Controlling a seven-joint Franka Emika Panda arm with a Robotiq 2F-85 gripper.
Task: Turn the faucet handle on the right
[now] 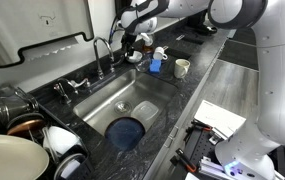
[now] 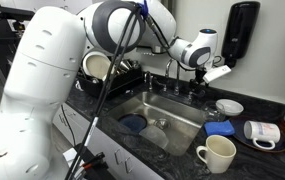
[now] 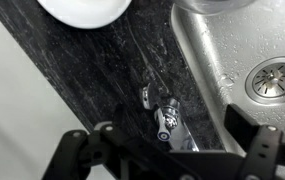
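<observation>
In the wrist view the faucet handle (image 3: 167, 118), a small chrome lever on a short stem, stands on the dark speckled counter beside the sink. My gripper (image 3: 162, 150) is open, with its black fingers on either side of the handle and just above it, not touching. In both exterior views the gripper (image 1: 131, 47) (image 2: 198, 72) hovers low over the counter behind the sink, next to the arched spout (image 1: 102, 48). The twin handle (image 1: 78, 84) sits on the other side of the spout.
The steel sink (image 1: 142, 90) (image 3: 242, 40) holds a blue plate (image 1: 127, 131). A blue sponge (image 1: 155, 66), a mug (image 1: 181, 68) and a white dish (image 3: 82, 8) are near the gripper. Stacked dishes (image 1: 22, 130) crowd the counter's other end. A wall dispenser (image 2: 244, 30) hangs above.
</observation>
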